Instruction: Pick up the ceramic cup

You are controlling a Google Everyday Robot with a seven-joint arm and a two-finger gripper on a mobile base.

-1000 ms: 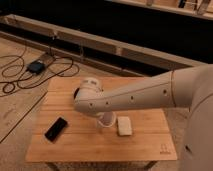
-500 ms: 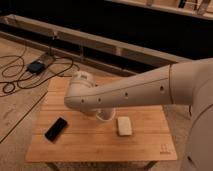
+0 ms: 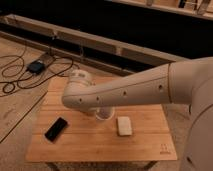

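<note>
The ceramic cup [image 3: 104, 114] is a small pale cup held up above the middle of the wooden table [image 3: 145, 142]. Only its lower part shows below my white arm [image 3: 125, 90], which reaches across the table from the right. My gripper [image 3: 93, 111] is tucked under the arm's bent end, right beside the cup on its left, and is mostly hidden by the arm. It holds the cup.
A black phone [image 3: 56, 128] lies on the table's front left. A flat white block [image 3: 124, 125] lies just right of the cup. Black cables and a small box [image 3: 36, 66] lie on the floor at the left. A dark shelf runs behind the table.
The arm's bent end has shifted a little to the left and now covers more of the cup. The cup has moved up with my gripper; the phone and block have not moved.
</note>
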